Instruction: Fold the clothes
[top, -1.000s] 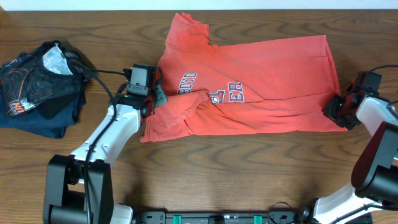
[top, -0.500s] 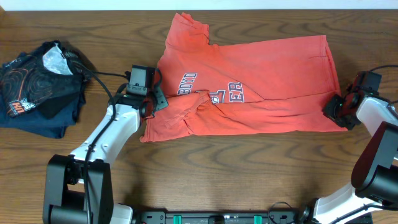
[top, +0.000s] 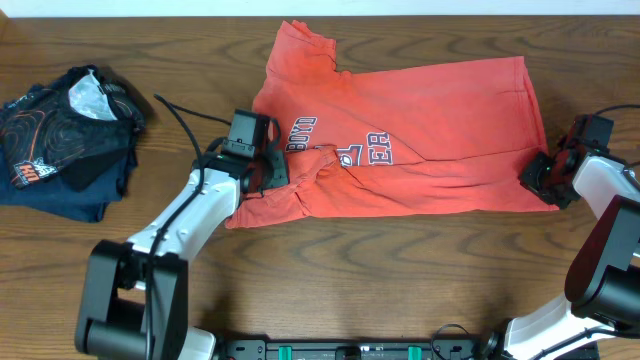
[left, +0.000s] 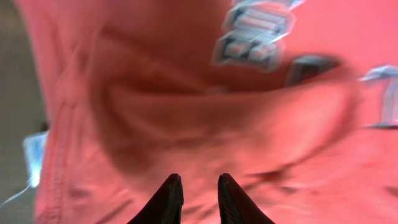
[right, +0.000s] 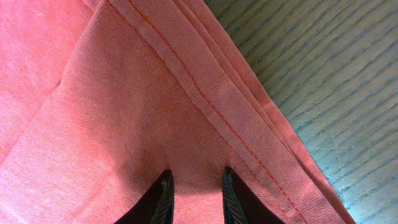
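Note:
The clothes, a coral T-shirt (top: 430, 115) with dark block lettering, lie spread across the middle of the table, with one sleeve pointing to the far edge. My left gripper (top: 268, 172) hovers over the shirt's left part beside a raised fold. In the left wrist view its tips (left: 200, 180) stand slightly apart above the blurred fabric (left: 186, 112). My right gripper (top: 537, 178) sits at the shirt's lower right corner. The right wrist view shows it (right: 196, 174) partly open on the cloth (right: 93, 93) just inside the stitched hem.
A dark navy swirl-printed garment (top: 65, 135) lies folded at the far left of the wooden table (top: 330, 260). Bare wood (right: 348, 93) shows just beyond the hem by my right gripper. The left arm's cable loops between the two garments.
My left gripper has moved right from the shirt's left edge onto the shirt, and its jaws have parted. The shirt and my right gripper have stayed put.

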